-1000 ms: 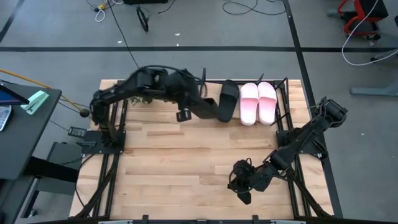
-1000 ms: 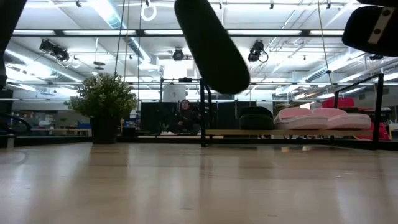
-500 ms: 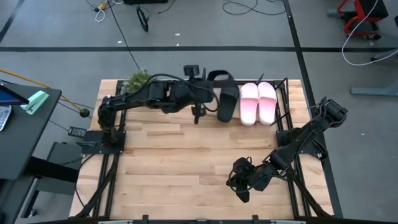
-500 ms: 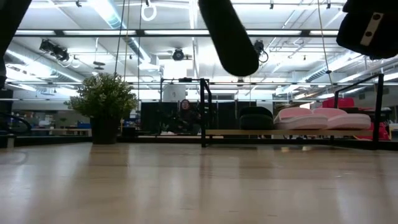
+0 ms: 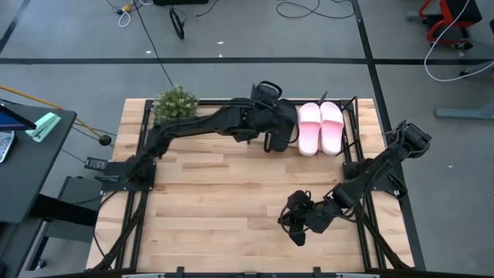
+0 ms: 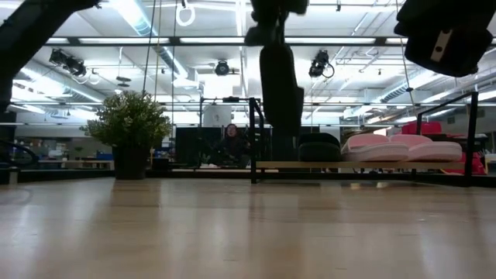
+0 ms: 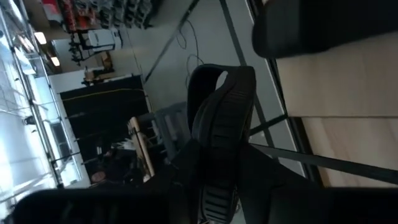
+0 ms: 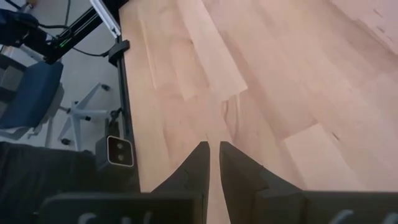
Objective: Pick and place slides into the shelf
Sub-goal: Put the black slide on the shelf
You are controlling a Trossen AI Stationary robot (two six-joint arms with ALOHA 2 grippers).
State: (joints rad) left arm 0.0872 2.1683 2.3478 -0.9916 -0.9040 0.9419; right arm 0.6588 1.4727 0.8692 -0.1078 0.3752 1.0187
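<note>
High view: pink pair [image 5: 320,127] already sat on the shelf [image 5: 349,131]. The left tool [image 5: 272,137] had swung over from the plant [image 5: 176,103] side since the earlier frame, clamped on a black slide [image 5: 282,122].

Low view: that slide [image 6: 280,89] hung nose-down above the shelf board, so not placed yet.

Right wrist view: right tool [image 8: 211,163] nearly closed, empty, over bare table [image 8: 261,74].

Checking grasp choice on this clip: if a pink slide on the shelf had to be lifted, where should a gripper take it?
Probably by the wide strap, from above. The pink slides lie flat, side by side and touching on the shelf, so their inner edges are blocked, while each raised strap leaves room for one finger under it. The left gripper is busy with a black slide just beside them.
</note>
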